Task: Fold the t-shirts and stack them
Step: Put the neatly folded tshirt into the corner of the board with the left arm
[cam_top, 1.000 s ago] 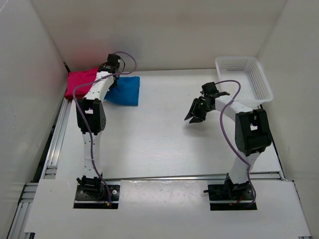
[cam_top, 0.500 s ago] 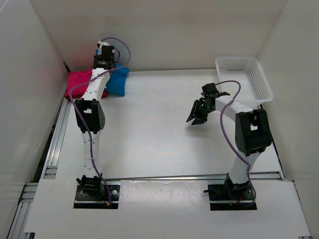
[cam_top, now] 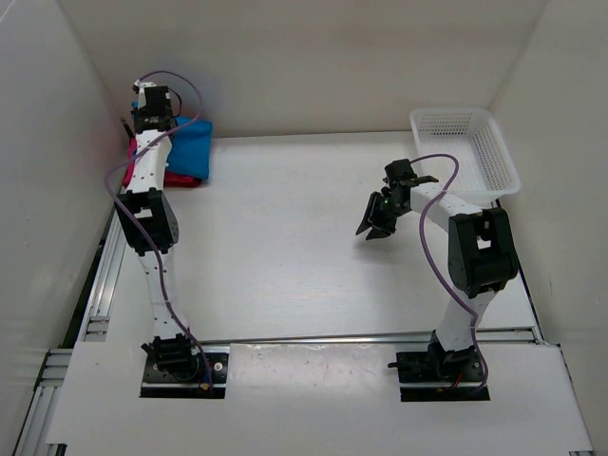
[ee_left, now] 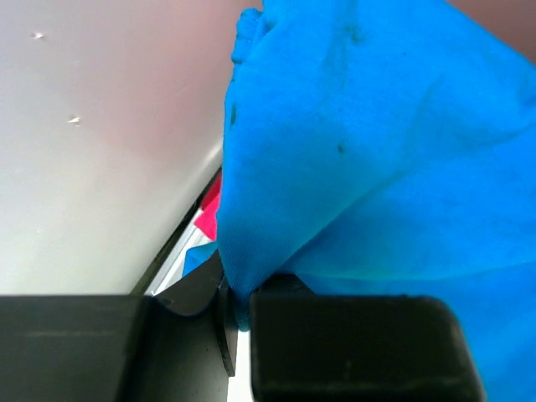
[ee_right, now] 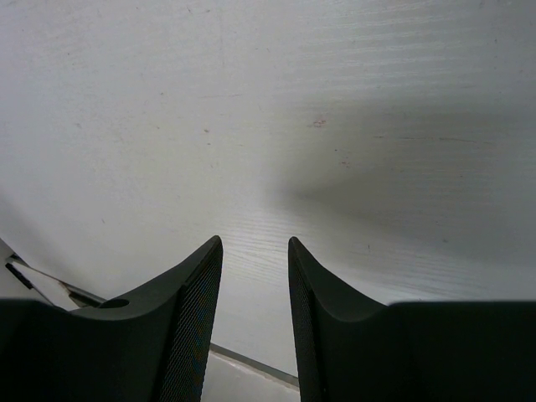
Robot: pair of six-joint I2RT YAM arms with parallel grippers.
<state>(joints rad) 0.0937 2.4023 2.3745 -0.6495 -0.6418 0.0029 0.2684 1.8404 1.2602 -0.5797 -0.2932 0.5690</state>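
Note:
My left gripper point(cam_top: 152, 106) is at the far left corner, shut on the folded bright blue t-shirt point(cam_top: 188, 147), which hangs over the pink-magenta t-shirt point(cam_top: 178, 178). In the left wrist view the blue shirt point(ee_left: 377, 151) fills the middle and right of the frame, pinched between my jaws point(ee_left: 239, 314), and a sliver of the pink shirt point(ee_left: 209, 213) shows below it. The dark red t-shirt is hidden. My right gripper point(cam_top: 375, 225) hovers open and empty over the bare table at mid right; its fingertips point(ee_right: 209, 251) stand apart in the right wrist view.
A white mesh basket point(cam_top: 465, 152) stands at the far right corner. White walls close in on the left, back and right. Metal rails point(cam_top: 104, 275) run along the table's left and near edges.
My left gripper has carried the blue shirt from the table left and back, over the pink shirt in the corner. The right arm has barely moved.

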